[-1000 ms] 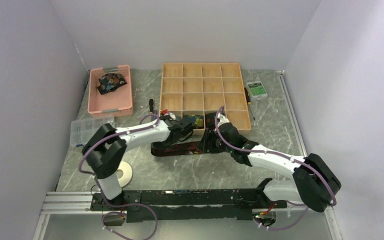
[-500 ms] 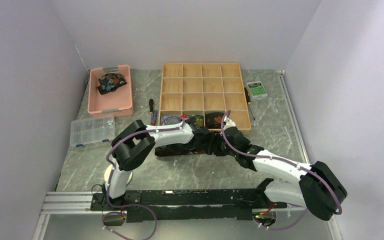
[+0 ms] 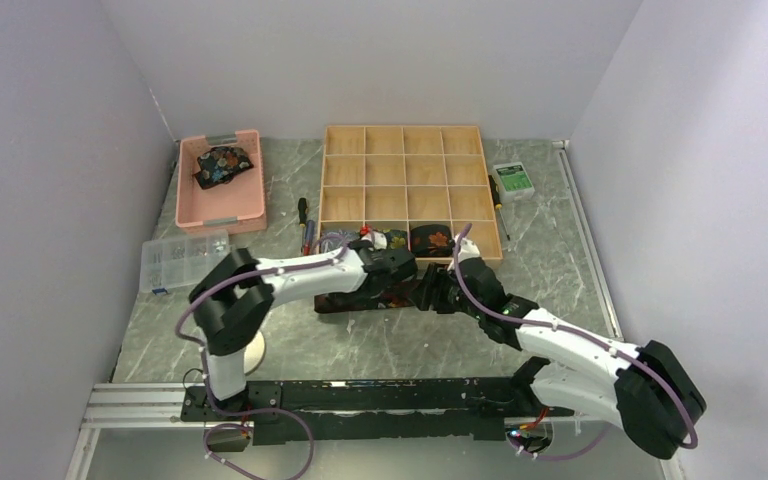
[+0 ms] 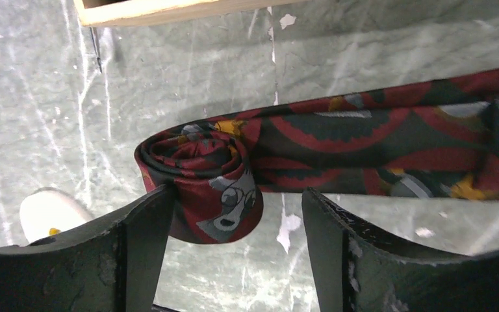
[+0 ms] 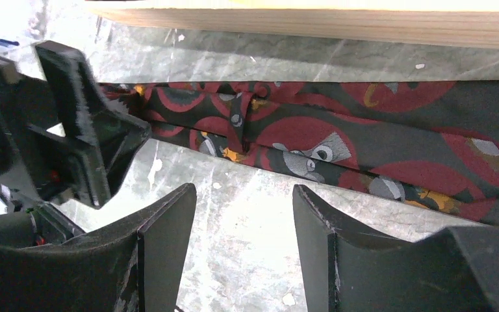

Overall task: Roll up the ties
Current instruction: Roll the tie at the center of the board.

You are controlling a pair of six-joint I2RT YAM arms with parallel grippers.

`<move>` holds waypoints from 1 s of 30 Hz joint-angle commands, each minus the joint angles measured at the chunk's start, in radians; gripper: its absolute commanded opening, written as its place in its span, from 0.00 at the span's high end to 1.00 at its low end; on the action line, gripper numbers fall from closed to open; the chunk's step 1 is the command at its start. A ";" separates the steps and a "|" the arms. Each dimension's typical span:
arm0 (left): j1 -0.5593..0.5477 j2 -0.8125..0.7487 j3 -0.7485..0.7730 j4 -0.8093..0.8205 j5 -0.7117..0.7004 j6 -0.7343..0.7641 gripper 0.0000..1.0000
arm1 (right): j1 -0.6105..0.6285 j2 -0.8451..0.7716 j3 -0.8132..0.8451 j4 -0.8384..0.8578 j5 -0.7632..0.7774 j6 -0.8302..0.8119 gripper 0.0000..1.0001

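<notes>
A dark tie (image 3: 345, 300) with red and orange print lies flat on the bench (image 3: 360, 350), just in front of the tray (image 3: 403, 128) and running along its near wall. In the top view, the end below the tray's right half is hidden under the two end effectors, which meet there.

The left wrist view shows the other, left end wound into a small tight roll (image 4: 201, 188), with the rest of the strip stretching away flat. The left end effector (image 4: 230, 221) is open around the roll. One finger (image 4: 143, 227) touches the roll's side, and a gap of bare bench separates the roll from the other finger.

The right end effector (image 5: 240, 221) is also open and grips nothing. Its fingers sit low over bare bench on the side away from the tray, and the tie lies just past their tips.

Three finished rolls (image 3: 430, 238) sit in neighbouring compartments of the tray's near row. Well to the left of the tray, a pink bin (image 3: 218, 210) holds a loose floral bundle (image 3: 222, 165).
</notes>
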 commanded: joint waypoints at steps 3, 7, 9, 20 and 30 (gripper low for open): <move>0.059 -0.228 -0.158 0.244 0.171 0.014 0.14 | -0.006 -0.059 -0.027 0.025 -0.001 0.005 0.38; 0.120 -0.355 -0.268 0.347 0.249 0.012 0.07 | -0.006 -0.020 -0.002 0.065 -0.095 0.004 0.37; 0.155 -0.420 -0.318 0.376 0.273 0.011 0.07 | -0.005 0.026 0.023 0.104 -0.152 0.014 0.36; 0.426 -1.041 -0.759 0.644 0.428 0.009 0.07 | 0.103 0.390 0.329 0.189 -0.295 0.092 0.34; 0.820 -1.141 -1.000 0.891 0.862 -0.042 0.07 | 0.162 0.692 0.623 0.032 -0.265 0.087 0.35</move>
